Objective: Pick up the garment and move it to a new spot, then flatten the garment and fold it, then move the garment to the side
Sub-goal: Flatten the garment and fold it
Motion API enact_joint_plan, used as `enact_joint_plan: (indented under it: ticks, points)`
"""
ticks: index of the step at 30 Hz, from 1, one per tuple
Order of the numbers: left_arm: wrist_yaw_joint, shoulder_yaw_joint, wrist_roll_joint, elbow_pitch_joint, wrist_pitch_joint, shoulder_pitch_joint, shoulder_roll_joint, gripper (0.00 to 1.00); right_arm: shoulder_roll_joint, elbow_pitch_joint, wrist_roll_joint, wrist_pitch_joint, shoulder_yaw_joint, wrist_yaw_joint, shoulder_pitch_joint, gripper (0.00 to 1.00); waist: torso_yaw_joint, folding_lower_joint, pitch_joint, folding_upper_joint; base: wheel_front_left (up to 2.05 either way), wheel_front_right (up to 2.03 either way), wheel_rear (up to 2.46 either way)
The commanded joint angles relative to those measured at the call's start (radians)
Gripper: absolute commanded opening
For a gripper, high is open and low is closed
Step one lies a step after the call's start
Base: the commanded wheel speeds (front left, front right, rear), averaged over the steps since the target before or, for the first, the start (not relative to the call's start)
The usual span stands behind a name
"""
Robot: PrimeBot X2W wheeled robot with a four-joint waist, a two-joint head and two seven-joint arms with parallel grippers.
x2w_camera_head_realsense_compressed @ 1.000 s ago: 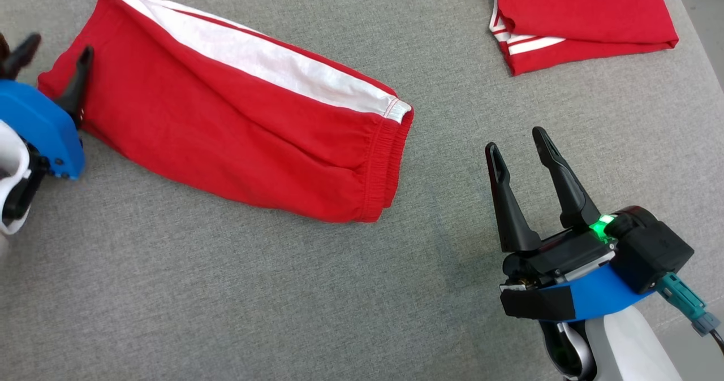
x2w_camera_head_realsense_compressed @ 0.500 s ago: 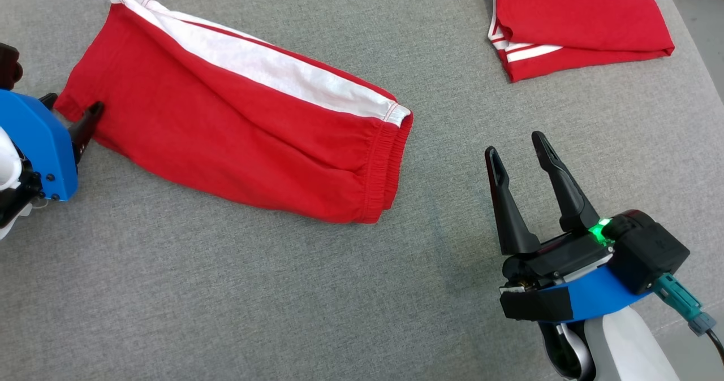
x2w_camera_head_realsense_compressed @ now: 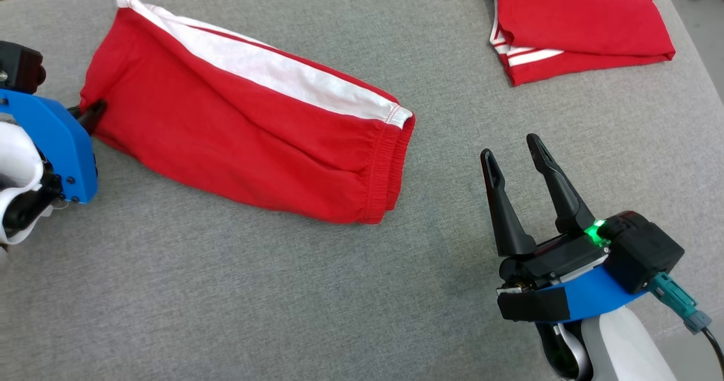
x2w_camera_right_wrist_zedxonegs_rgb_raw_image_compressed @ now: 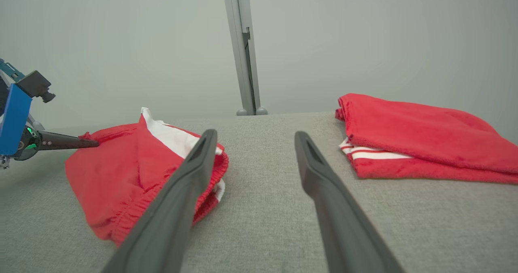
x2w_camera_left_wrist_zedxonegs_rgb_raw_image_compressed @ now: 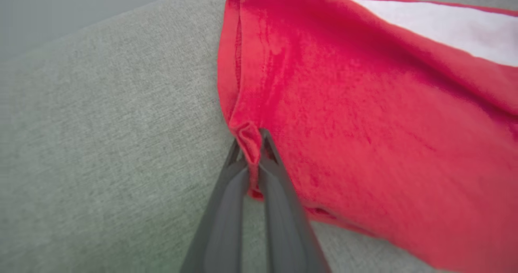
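The garment (x2w_camera_head_realsense_compressed: 237, 126) is a pair of red shorts with a white side stripe, lying folded lengthwise on the grey table (x2w_camera_head_realsense_compressed: 226, 290). My left gripper (x2w_camera_head_realsense_compressed: 93, 111) is shut on the garment's left hem corner; the left wrist view shows the pinched red fold (x2w_camera_left_wrist_zedxonegs_rgb_raw_image_compressed: 249, 143) between its fingers (x2w_camera_left_wrist_zedxonegs_rgb_raw_image_compressed: 279, 192). In the right wrist view that left gripper (x2w_camera_right_wrist_zedxonegs_rgb_raw_image_compressed: 91, 143) lifts the hem a little. My right gripper (x2w_camera_head_realsense_compressed: 509, 152) stands open over bare table to the right of the garment's waistband (x2w_camera_right_wrist_zedxonegs_rgb_raw_image_compressed: 178, 196), holding nothing.
A second red garment with white stripes (x2w_camera_head_realsense_compressed: 577, 22) lies folded at the back right, also in the right wrist view (x2w_camera_right_wrist_zedxonegs_rgb_raw_image_compressed: 421, 139). A grey post (x2w_camera_right_wrist_zedxonegs_rgb_raw_image_compressed: 243, 46) rises behind the table. The table's right edge (x2w_camera_head_realsense_compressed: 696, 53) runs close to my right arm.
My left gripper has moved level to the garment's left hem corner and shut on it, pulling that corner in. The right gripper has stayed put and open.
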Motion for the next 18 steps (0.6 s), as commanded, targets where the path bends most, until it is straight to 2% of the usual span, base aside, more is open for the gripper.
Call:
enact_joint_plan:
  ticks: [1, 11, 18]
  points:
    - [-0.004, -0.004, 0.004, 0.000, -0.012, 0.000, -0.005, 0.00, 0.002, 0.004, 0.004, -0.005, 0.001, 0.000, 0.003, 1.00, 0.006, 0.0000, -0.007, 0.0000, 0.00, 0.00, 0.00]
    - [-0.002, -0.008, -0.014, -0.070, -0.137, 0.077, -0.045, 0.00, -0.010, 0.027, 0.019, 0.005, -0.022, 0.000, 0.030, 1.00, 0.086, 0.0000, -0.089, 0.0000, 0.00, 0.00, 0.00]
    - [0.051, -0.010, -0.027, -0.169, -0.230, 0.216, -0.055, 0.00, -0.015, 0.030, 0.017, 0.033, -0.058, 0.000, 0.068, 1.00, 0.171, 0.0000, -0.154, 0.0000, 0.00, 0.00, 0.00]
